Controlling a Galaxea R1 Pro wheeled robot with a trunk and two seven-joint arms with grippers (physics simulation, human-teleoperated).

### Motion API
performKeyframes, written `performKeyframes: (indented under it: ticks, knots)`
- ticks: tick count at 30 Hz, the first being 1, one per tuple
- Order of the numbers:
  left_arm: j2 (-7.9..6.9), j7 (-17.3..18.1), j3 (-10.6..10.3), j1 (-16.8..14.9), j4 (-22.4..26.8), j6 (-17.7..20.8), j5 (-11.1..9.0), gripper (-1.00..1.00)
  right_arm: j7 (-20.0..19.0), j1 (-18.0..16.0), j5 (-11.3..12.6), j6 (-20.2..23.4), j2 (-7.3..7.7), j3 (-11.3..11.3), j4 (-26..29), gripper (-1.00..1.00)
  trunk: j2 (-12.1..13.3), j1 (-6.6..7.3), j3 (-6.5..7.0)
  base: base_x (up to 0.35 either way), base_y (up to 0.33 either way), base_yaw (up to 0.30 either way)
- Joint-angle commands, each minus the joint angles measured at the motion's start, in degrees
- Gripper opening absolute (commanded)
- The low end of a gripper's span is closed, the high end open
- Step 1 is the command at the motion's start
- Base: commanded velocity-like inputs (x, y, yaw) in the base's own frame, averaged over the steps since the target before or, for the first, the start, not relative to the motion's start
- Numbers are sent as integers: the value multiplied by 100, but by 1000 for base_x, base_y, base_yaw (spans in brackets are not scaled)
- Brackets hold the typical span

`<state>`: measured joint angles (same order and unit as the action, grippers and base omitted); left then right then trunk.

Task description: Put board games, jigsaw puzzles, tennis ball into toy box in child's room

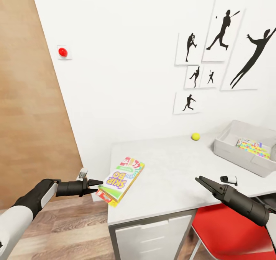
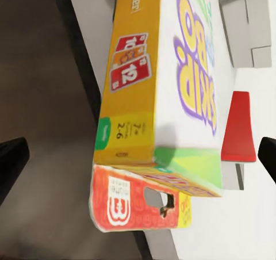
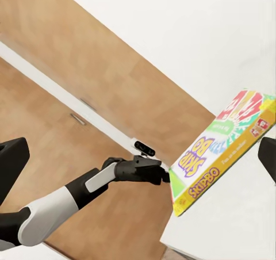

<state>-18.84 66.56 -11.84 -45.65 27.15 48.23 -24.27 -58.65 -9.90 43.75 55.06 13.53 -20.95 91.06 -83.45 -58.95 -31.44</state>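
Nearest to us in the head view, our right gripper hangs just off the front edge of the table, at about five o'clock in the picture. Its two dark fingers stand wide apart and point toward ten o'clock; nothing sits between them. The small black and white object just beyond it is our right wrist camera.

At about eight o'clock, our left gripper reaches in from the left, fingers spread a little. Its tips are at the near corner of a board game box, and we cannot tell whether they touch it. In the left wrist view the two fingers stand wide apart at either edge of the picture, with the box between and ahead of them. The box is white, yellow and green, printed with the words Skip-Bo, and lies flat on the table's left front corner, its near end overhanging the edge.

Farther out, a yellow tennis ball sits near the back of the table, by the wall, at two o'clock from the box. At three o'clock in the picture, a pale grey toy box rests on the table with a bright jigsaw puzzle inside. A red chair stands under the table's front edge. Dark figure prints hang on the white wall, and a red button sits at eleven o'clock.
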Motion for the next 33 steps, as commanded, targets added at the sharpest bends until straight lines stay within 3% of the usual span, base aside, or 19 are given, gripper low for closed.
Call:
performKeyframes:
  ticks: [1, 33]
  knots:
    - [-6, 6, -31, -5, 1, 38, -35, 100, -15, -4, -1, 23, 0, -4, 0, 100, -3, 0, -6, 35, -60, 0]
    - [11, 8, -32, -5, 1, 38, -43, 100, -24, -4, 2, 23, 0, -5, 0, 100, -3, 0, -6, -17, -22, 0]
